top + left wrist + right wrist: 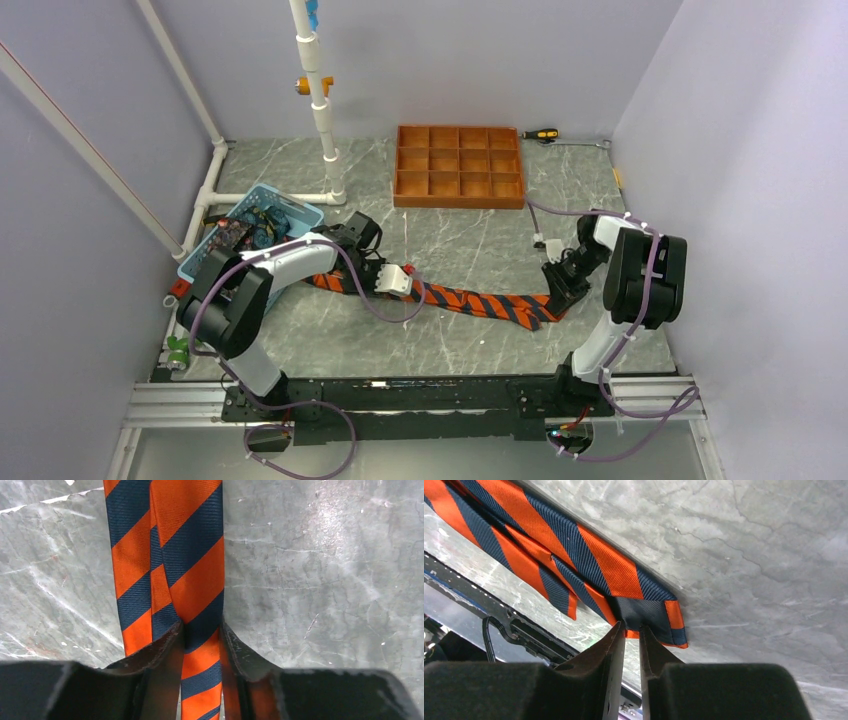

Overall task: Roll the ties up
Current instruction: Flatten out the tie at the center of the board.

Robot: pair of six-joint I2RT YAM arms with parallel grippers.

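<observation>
A tie striped in diagonal orange and dark blue [480,300] lies stretched across the table's middle. My left gripper [397,282] is shut on it near its left part. In the left wrist view the tie [190,555] narrows and runs between the fingers [165,647] of the left gripper [202,630]. My right gripper [556,283] is at the tie's right, folded end. In the right wrist view the right gripper [631,627] pinches the edge of that folded end [644,610]. More dark patterned ties [245,228] lie in a basket.
A light blue basket [300,207] stands at the left, next to white pipes [320,100]. An orange-brown gridded tray [460,165] stands at the back, with a screwdriver [540,133] to the right of it. Purple cables [370,300] loop near the left arm.
</observation>
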